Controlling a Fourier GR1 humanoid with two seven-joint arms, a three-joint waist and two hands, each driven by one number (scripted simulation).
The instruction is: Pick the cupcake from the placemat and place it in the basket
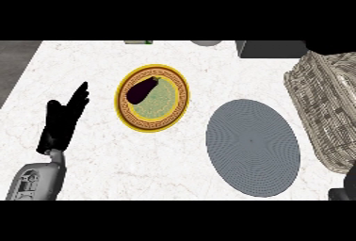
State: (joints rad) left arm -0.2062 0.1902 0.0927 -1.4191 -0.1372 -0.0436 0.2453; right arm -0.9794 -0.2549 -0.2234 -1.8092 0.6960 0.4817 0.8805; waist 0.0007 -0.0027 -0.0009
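Observation:
The grey oval placemat [252, 147] lies on the counter right of centre with nothing on it. No cupcake shows anywhere in the head view. The wicker basket [327, 101] stands at the right edge, partly cut off by the frame. A dark shape at the basket's far end looks like my right hand [325, 47], mostly out of view. A dark piece of the right arm [346, 182] shows at the lower right edge. My left hand [64, 117] rests open at the left, fingers pointing up, holding nothing.
A yellow patterned plate [153, 121] with a dark eggplant [141, 90] on it sits between the left hand and the placemat. A dark box [271, 48] and a grey round object [206, 43] stand along the far edge. The counter's left edge [21, 80] runs diagonally.

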